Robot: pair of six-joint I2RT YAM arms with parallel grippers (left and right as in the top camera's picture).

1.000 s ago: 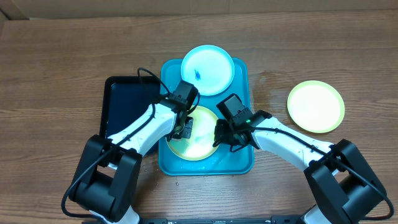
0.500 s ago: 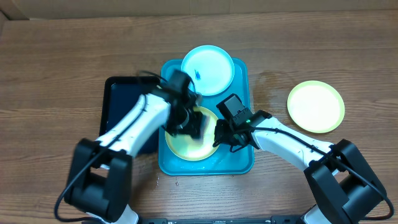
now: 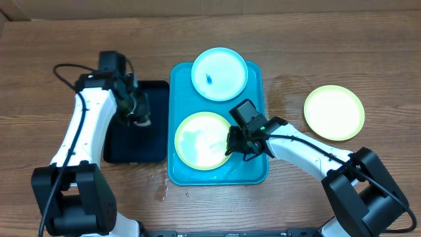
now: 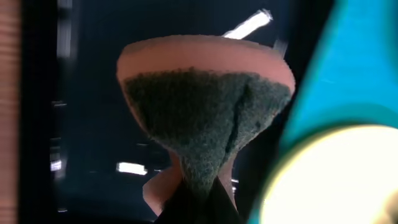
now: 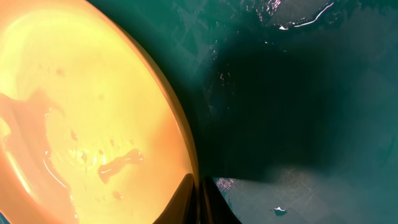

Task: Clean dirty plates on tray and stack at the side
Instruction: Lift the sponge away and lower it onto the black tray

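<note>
A: From overhead, where do the plates sit?

B: The turquoise tray (image 3: 256, 168) lies mid-table. At its 12 o'clock end is the blue-rimmed plate (image 3: 220, 74), carrying a small blue smear (image 3: 208, 79). At its 6 o'clock end is a green-rimmed plate (image 3: 202, 140) with a pale, wet-looking centre. The second green plate (image 3: 333, 112) rests alone on the wooden table (image 3: 52, 52), at 3 o'clock from the tray and well apart from it.

A: And the arms?

B: The left gripper (image 3: 140, 115) hangs over the black tray (image 3: 135, 148), which lies just beside the turquoise one at its 9 o'clock. The right gripper (image 3: 231, 146) is at the 3 o'clock rim of the green-rimmed plate.

A: What does the left wrist camera show?

B: The fingers are pinched tight on a sponge (image 4: 205, 118), with a dark green scouring face and a pinkish body. It is squeezed narrow at 6 o'clock and fans out toward 12. Behind it is the black tray's glossy floor. The turquoise tray and a blurred pale plate edge fill the 3 to 5 o'clock corner.

A: The right wrist camera?

B: The fingertips meet at 6 o'clock, clamped on the green-rimmed plate's rim. The plate fills the 9 o'clock half, beaded with water. Wet turquoise floor takes the rest.
</note>
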